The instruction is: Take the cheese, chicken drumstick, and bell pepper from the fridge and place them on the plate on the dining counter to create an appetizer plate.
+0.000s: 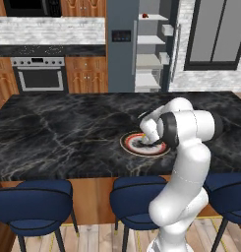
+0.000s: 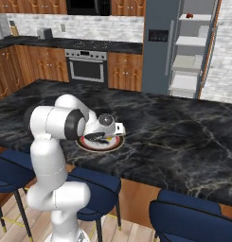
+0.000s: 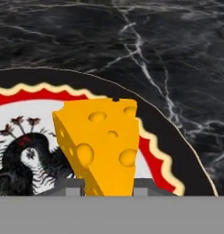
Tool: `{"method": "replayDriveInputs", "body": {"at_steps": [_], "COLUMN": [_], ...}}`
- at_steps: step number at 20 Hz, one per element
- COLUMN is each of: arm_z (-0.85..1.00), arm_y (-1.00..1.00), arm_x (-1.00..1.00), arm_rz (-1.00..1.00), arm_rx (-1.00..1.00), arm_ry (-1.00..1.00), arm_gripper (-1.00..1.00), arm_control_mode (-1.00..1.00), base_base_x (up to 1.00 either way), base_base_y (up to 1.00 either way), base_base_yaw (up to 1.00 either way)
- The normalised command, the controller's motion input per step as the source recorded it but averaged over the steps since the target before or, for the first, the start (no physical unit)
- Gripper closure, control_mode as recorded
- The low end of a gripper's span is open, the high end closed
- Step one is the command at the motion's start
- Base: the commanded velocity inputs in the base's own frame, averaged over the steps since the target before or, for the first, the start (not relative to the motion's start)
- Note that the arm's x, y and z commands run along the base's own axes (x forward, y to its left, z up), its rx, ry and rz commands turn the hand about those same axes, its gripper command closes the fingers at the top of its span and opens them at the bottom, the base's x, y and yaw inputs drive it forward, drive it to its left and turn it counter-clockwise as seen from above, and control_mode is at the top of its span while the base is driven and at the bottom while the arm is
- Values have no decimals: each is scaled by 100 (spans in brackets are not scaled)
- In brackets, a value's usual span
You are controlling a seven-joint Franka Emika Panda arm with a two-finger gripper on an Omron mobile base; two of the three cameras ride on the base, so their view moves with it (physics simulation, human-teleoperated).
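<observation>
From the left base view, you see the white arm bent down over the round white plate with the orange-red rim band (image 1: 141,144), which sits on the wide black marble surface with white veins (image 1: 58,133). The hand hides part of the plate. At twelve o'clock beyond the surface, the tall slate-grey fridge (image 1: 121,54) stands open, and a small glossy red bell pepper (image 1: 145,15) waits on its top white shelf, so that item is yet to be fetched.

From the right base view, you find the jaws (image 2: 103,138) low over the plate's centre, pointing down. This posture suits setting something onto the plate. The pepper sits at one o'clock, high in the fridge.

In the hand view, the yellow-orange holed cheese wedge (image 3: 102,141) stands between the two dark finger tips at six o'clock, over the plate's dark centre pattern and red band. The jaws stand narrow, close against the wedge on both sides; you cannot tell whether they grip it or have just let go. The drumstick is not something you can place.
</observation>
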Motion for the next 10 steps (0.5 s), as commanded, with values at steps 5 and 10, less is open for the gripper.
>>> {"method": "replayDriveInputs", "body": {"at_steps": [5,10], "arm_z": [23,98], "arm_y": [0,0], "arm_x": [-34,-1], "arm_rz": [0,0], "arm_rx": [-1,-1], "arm_ry": [0,7], "arm_gripper": [-100,-100], "arm_control_mode": [-100,-100], "base_base_x": [0,0], "base_base_y": [0,0], "base_base_yaw": [0,0]}}
